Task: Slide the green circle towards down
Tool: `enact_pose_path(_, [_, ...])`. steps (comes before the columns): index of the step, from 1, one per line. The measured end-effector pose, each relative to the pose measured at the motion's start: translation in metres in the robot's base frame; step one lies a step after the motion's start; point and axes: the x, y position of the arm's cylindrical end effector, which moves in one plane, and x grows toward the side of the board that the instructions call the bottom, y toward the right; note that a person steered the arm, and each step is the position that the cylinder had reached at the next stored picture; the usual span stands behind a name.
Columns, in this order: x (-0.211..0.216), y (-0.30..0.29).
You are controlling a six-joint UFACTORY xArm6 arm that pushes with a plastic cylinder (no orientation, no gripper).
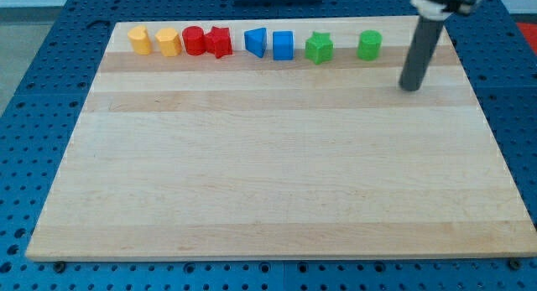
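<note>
The green circle [369, 45] stands near the view's top right on the wooden board [277, 174]. My tip [409, 87] rests on the board to the right of and a little below the green circle, a short gap apart from it. A green star [319, 48] stands to the left of the green circle.
A row of blocks runs along the board's top edge: a yellow heart [139, 40], a yellow block [169, 41], a red circle [194, 40], a red star [219, 42], a blue triangle [256, 42] and a blue cube [283, 45]. A blue pegboard [33, 115] surrounds the board.
</note>
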Motion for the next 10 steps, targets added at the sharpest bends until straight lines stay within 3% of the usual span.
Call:
enact_pose_path(1, [-0.018, 0.019])
enact_pose_path(2, [-0.1, 0.003])
enact_pose_path(4, [-0.127, -0.056])
enact_pose_path(6, [-0.119, -0.067])
enact_pose_path(10, [-0.055, -0.063])
